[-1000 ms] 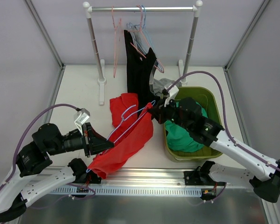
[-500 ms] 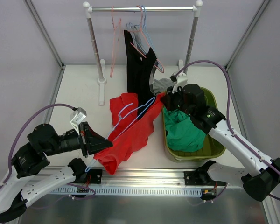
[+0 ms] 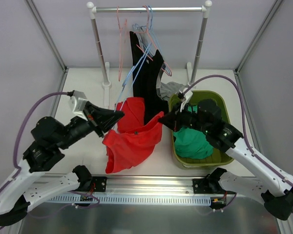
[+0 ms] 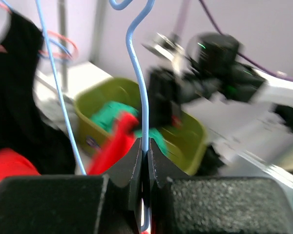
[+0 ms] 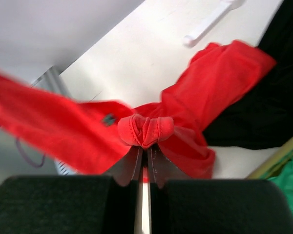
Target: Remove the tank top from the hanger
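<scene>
Left jaws are clamped tight on the blue hanger, which points up toward 12 o'clock. Right jaws pinch a bunched fold of the red tank top, draped mid-table at 9 o'clock from the green bin.

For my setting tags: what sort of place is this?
Probably a lab test cell staged for laundry handling, not a home: plain grey panel walls, a small clothes rack, a green laundry bin.
</scene>
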